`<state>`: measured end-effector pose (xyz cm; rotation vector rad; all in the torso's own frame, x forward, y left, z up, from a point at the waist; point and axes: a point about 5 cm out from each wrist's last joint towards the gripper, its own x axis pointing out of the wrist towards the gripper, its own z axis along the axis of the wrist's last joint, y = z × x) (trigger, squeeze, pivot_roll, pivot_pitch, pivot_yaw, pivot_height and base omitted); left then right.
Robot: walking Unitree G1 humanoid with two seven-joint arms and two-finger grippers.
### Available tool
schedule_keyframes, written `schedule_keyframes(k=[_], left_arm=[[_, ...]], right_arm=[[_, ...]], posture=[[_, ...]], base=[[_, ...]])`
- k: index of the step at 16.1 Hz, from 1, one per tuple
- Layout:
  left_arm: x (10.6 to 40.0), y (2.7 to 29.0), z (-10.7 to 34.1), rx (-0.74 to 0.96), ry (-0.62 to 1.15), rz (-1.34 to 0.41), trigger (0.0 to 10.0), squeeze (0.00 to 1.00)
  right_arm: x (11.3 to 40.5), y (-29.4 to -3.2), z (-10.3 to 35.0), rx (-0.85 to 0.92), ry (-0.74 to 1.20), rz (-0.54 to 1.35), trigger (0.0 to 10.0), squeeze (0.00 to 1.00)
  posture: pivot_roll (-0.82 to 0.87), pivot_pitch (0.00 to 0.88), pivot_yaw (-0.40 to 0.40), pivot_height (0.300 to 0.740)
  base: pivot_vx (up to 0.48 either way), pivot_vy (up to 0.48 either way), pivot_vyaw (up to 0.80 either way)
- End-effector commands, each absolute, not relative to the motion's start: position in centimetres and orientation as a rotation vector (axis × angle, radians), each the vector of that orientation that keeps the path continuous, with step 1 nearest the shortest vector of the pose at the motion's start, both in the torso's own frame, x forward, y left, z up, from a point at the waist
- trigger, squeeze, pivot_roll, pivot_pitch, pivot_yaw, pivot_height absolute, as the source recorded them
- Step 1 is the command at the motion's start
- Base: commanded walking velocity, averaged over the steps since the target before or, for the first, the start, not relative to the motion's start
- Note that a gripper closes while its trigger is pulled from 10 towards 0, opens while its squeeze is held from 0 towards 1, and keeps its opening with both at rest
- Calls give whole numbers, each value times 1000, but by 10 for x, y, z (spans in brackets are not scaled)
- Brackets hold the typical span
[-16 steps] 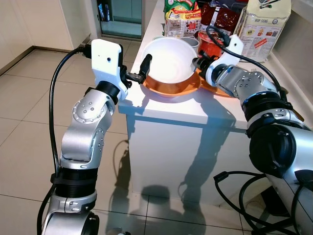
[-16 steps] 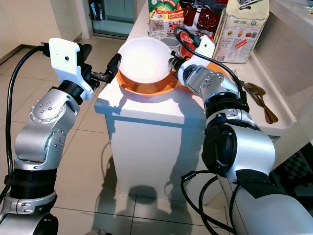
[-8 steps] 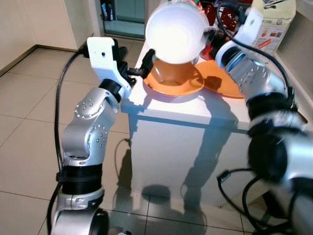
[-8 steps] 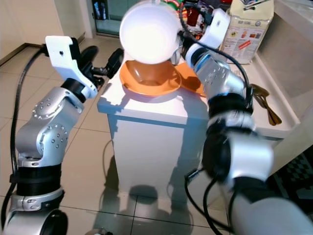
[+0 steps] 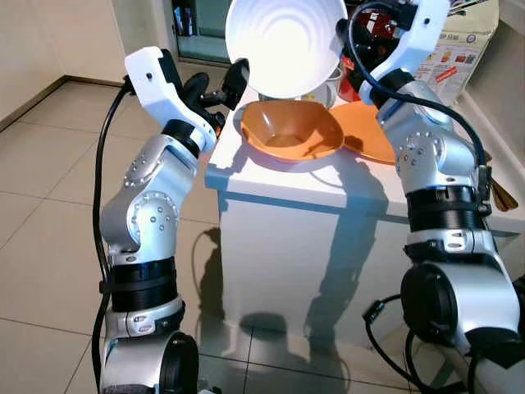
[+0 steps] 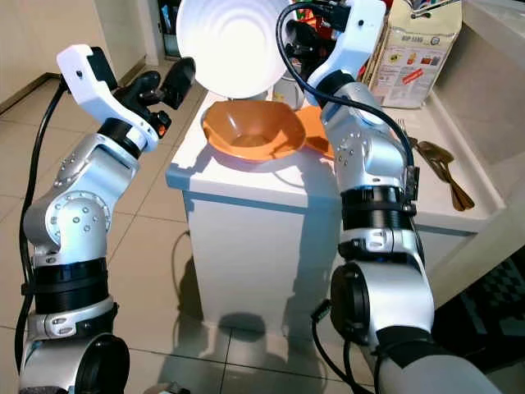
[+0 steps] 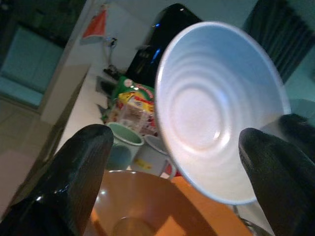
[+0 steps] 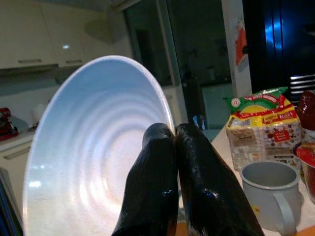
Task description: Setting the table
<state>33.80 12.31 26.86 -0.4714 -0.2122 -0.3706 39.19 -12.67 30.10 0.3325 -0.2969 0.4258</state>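
A white ridged bowl (image 5: pixel 283 41) hangs tilted in the air above an orange bowl (image 5: pixel 291 131), its inside facing me. My right gripper (image 8: pixel 175 132) is shut on the white bowl's rim, at its right edge (image 5: pixel 341 33). The orange bowl sits on the near end of a white counter (image 5: pixel 279 185), overlapping an orange plate (image 5: pixel 373 135). My left gripper (image 5: pixel 217 80) is open just left of both bowls, holding nothing. In the left wrist view its fingers (image 7: pixel 83 167) frame the white bowl (image 7: pixel 216 128) without touching it.
Food packets (image 8: pixel 256 128), a grey mug (image 8: pixel 266 189) and a paper bag (image 5: pixel 463 41) crowd the counter behind the bowls. Wooden spoons (image 6: pixel 443 168) lie on the counter's right part. Tiled floor (image 5: pixel 41 205) stretches to the left of the counter.
My right gripper has lifted the white bowl off the orange bowl and turned it so its inside faces me. My left gripper has come off the bowl's edge.
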Motion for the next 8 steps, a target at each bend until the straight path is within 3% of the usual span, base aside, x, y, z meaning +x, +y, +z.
schedule_keyframes(k=[1,8], left_arm=[[342,122,268,-464,-195,-338,10000,0],[339,121,282,-558,-262,-387,10000,0]], right_arm=[[386,-127,313,340,-353,446,0,0],[376,-117,308,319,-342,501,0,0]], posture=[[40,0,-20,740],[39,0,-16,740]], base=[[0,0,0],[0,0,0]])
